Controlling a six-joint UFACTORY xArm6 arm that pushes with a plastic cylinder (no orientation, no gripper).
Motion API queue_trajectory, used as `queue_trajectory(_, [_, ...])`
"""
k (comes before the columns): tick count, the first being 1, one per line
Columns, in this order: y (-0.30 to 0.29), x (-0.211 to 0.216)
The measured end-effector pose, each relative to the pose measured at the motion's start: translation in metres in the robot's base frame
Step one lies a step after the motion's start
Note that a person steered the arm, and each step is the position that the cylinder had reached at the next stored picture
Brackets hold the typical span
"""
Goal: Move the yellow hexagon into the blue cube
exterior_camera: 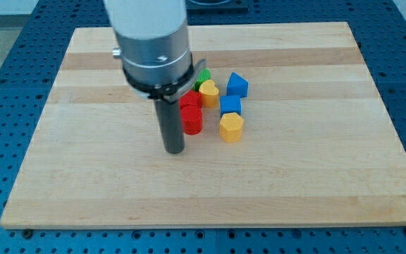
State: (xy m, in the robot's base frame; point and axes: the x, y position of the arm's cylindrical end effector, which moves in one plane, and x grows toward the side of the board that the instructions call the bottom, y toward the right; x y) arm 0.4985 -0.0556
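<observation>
My tip [174,149] rests on the counter [294,183], left of two red blocks [192,113]. No claw fitted. Yellow hexagon [231,127] touches blue cube [230,105]. Two yellow, two blue, one green [203,76].

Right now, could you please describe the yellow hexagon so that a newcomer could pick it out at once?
Start at the wooden board and find the cluster of blocks just right of the dark rod, whose end is my tip. The yellow hexagon is the cluster's bottommost piece on its right side, directly below the blue cube. The other yellow block sits higher, beside the green block.
</observation>
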Motion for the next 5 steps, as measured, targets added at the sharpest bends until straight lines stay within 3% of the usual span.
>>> queue_trajectory(3, [0.005, -0.001])
queue_trajectory(5, [0.077, 0.025])
